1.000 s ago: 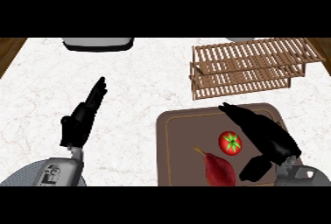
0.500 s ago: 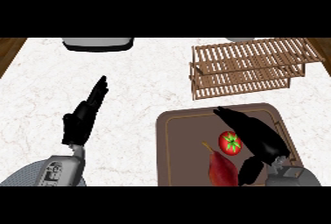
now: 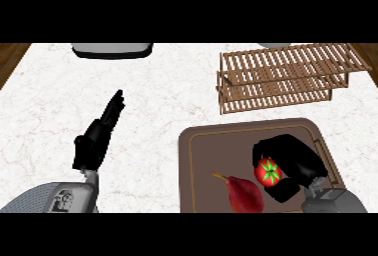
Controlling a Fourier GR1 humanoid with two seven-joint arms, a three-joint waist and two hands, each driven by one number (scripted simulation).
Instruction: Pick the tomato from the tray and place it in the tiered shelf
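- The right robot hand (image 3: 291, 162), black on a grey forearm, sits over the right part of the brown rounded tray (image 3: 203, 170), its fingers curled round the red tomato with the green star-shaped top (image 3: 268, 172), clamped on it.
- The tomato is still within the tray's bounds, towards its near right side; whether it rests on the tray floor or is just off it, I cannot tell.
- Just left of the tomato and a bit nearer, a dark red pear-shaped fruit with a thin stem (image 3: 244, 194) lies on the tray, close to the tomato.
- The left robot hand (image 3: 98, 137) shows on the left over the white marbled bench (image 3: 148, 100), fingers straight and together, pointing away, holding nothing.
- The brown wooden slatted tiered shelf (image 3: 284, 77) stands at the far right of the bench, beyond the tray and apart from it.
- A grey and dark object (image 3: 112, 49) sits at the far edge, left of centre, cut off by the view.
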